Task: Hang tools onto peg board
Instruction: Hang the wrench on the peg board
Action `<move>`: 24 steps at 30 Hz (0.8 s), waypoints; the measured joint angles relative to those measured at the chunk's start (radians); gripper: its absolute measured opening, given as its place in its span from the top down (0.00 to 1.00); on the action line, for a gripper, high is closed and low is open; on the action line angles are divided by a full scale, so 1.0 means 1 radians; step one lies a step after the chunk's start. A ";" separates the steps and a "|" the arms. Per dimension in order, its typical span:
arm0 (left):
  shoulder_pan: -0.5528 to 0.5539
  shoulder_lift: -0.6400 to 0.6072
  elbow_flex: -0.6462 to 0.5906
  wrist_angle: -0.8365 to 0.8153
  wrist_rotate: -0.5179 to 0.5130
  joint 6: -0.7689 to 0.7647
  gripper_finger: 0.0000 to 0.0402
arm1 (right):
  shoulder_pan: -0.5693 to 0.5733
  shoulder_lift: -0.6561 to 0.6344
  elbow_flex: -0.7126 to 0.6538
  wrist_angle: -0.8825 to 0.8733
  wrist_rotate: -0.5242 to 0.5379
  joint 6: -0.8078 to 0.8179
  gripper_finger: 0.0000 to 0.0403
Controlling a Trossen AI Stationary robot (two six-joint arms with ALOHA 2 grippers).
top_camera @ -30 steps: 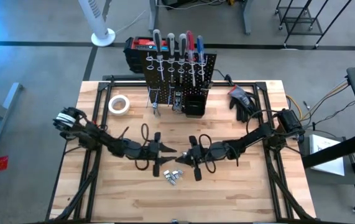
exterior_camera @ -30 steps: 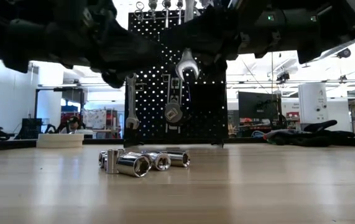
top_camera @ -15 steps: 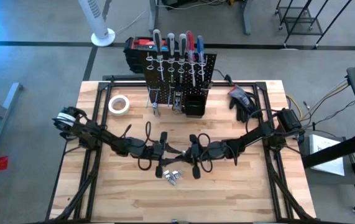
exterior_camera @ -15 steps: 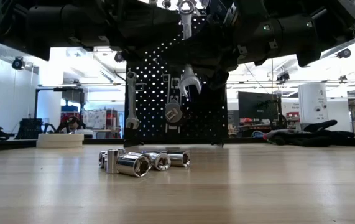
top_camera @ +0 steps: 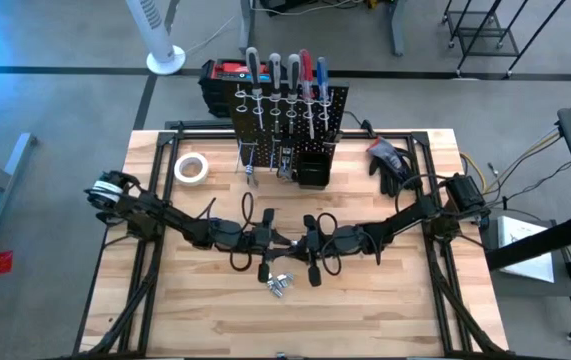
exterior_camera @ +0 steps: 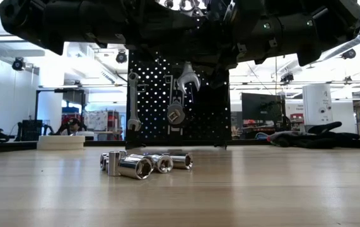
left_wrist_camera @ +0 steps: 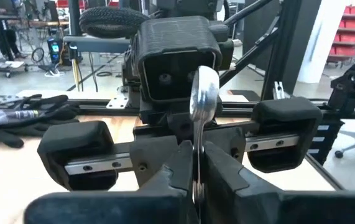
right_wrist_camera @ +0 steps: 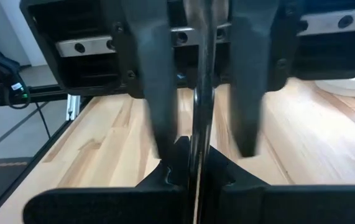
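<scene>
Wrench point(left_wrist_camera: 202, 99): silver, held in mid-air above the middle of the table, between the two grippers, which meet nose to nose; in the low view its open-jawed end point(exterior_camera: 186, 78) hangs below the dark arm bodies, in front of the peg board.
Left gripper point(top_camera: 268, 240): reaches in from the left side of the table; the left wrist view shows its fingers point(left_wrist_camera: 180, 163) closed on the wrench shaft, which rises edge-on between them.
Right gripper point(top_camera: 305, 243): reaches in from the right side, facing the left gripper; the right wrist view shows its fingers point(right_wrist_camera: 176, 163) pressed together on the thin bright shaft point(right_wrist_camera: 197, 93).
Peg board point(top_camera: 333, 110): black perforated panel standing upright at the far edge of the table; several screwdrivers point(top_camera: 279, 72) with grey, red and blue handles stand in its top holders, and two tools point(exterior_camera: 133, 101) hang on its face in the low view.
Black bin point(top_camera: 312, 167): at the foot of the peg board, on its right part.
Sockets point(exterior_camera: 143, 164): small cluster of bright metal pieces lying on the table, just in front of and below the two grippers.
Tape roll point(top_camera: 192, 167): white, flat on the table, left of the peg board.
Gloves point(top_camera: 389, 160): black, lying on the table, right of the peg board.
Case point(top_camera: 223, 76): black and red, behind the peg board.
Table point(top_camera: 385, 310): pale wood planks.
</scene>
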 joint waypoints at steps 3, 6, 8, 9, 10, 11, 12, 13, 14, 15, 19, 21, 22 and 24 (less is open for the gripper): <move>0.001 0.000 -0.004 0.003 0.000 -0.034 0.97 | 0.000 0.000 0.000 -0.001 0.000 0.008 1.00; 0.000 -0.009 -0.015 0.006 -0.013 -0.061 0.99 | 0.000 0.000 0.000 -0.001 0.000 0.025 0.99; 0.001 -0.025 -0.032 0.005 -0.031 -0.075 0.99 | -0.001 0.000 0.000 0.000 0.002 0.051 0.98; 0.001 -0.038 -0.043 0.005 -0.044 -0.087 0.99 | -0.002 0.000 0.000 0.001 0.006 0.065 0.98; 0.001 -0.052 -0.057 0.003 -0.056 -0.099 0.99 | -0.002 -0.002 0.000 0.000 0.013 0.075 0.97; 0.004 -0.071 -0.074 0.002 -0.064 -0.114 0.99 | -0.002 -0.003 0.000 0.001 0.020 0.078 0.96; 0.008 -0.093 -0.093 0.001 -0.065 -0.131 0.99 | -0.002 -0.006 0.000 0.001 0.029 0.078 0.95; 0.014 -0.118 -0.116 0.003 -0.065 -0.149 0.99 | -0.002 -0.010 0.000 0.000 0.037 0.068 0.94; 0.023 -0.145 -0.142 0.006 -0.064 -0.169 0.99 | -0.002 -0.012 0.000 0.001 0.040 0.050 0.92; 0.033 -0.176 -0.170 0.006 -0.062 -0.191 0.99 | -0.001 -0.013 0.000 0.003 0.045 0.033 0.91; 0.108 -0.295 -0.282 0.007 -0.012 -0.292 1.00 | -0.003 -0.015 0.000 0.000 0.067 0.014 0.86; 0.163 -0.339 -0.320 0.009 0.048 -0.341 1.00 | -0.009 -0.015 -0.001 -0.003 0.073 0.013 0.84; 0.187 -0.354 -0.335 0.009 0.070 -0.367 1.00 | -0.012 -0.015 -0.001 -0.004 0.073 0.012 0.84; 0.224 -0.374 -0.360 0.011 0.098 -0.392 1.00 | -0.017 -0.015 -0.001 -0.007 0.080 0.013 0.82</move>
